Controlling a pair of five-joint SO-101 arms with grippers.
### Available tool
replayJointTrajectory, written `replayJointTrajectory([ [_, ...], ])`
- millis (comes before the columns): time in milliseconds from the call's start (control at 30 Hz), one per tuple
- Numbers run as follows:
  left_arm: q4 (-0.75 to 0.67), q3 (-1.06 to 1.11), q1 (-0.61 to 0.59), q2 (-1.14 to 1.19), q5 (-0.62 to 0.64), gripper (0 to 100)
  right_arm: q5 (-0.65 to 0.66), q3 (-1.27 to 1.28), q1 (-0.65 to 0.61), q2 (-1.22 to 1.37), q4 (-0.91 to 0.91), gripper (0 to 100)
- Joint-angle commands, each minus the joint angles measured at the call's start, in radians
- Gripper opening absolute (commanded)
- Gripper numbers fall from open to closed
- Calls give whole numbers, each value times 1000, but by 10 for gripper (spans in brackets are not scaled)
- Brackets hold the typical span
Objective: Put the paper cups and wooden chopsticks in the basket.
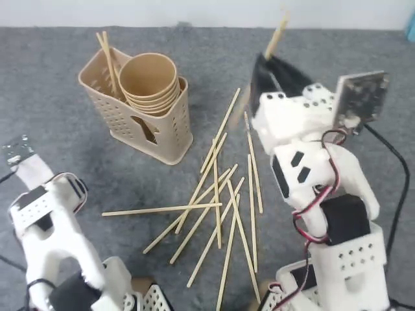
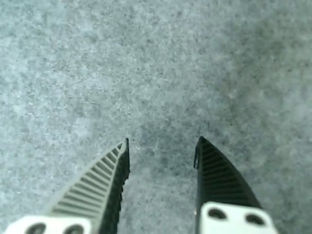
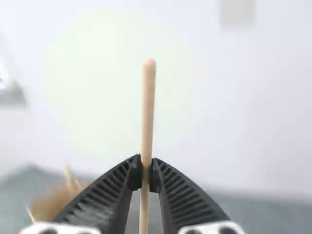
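Wooden chopstick (image 3: pixel 147 112) pinched in the right gripper (image 3: pixel 145 171); best carried over the basket (image 1: pixel 165 141) and lowered tip-first. Left gripper (image 2: pixel 162 148) hangs spread.

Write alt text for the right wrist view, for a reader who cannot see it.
A wooden chopstick is clamped between the black ribbed fingers of the right gripper and pokes out past their tips, with a pale wall behind it. Farther off is a blurred tan shape, perhaps the basket, on the grey table cover.

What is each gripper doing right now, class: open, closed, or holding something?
Left gripper: open, holding nothing.
Right gripper: closed on a chopstick.
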Motion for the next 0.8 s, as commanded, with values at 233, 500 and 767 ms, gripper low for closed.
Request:
replayJointTrajectory([
  [233,-20,-7,3,-40,15,209,-6,-488,-236,314,-211,8],
  [500,-20,-7,3,-43,15,209,0,-1071,-341,940,-200,9],
  [767,-37,-7,3,-41,15,209,2,-1516,-305,1437,-1,8],
])
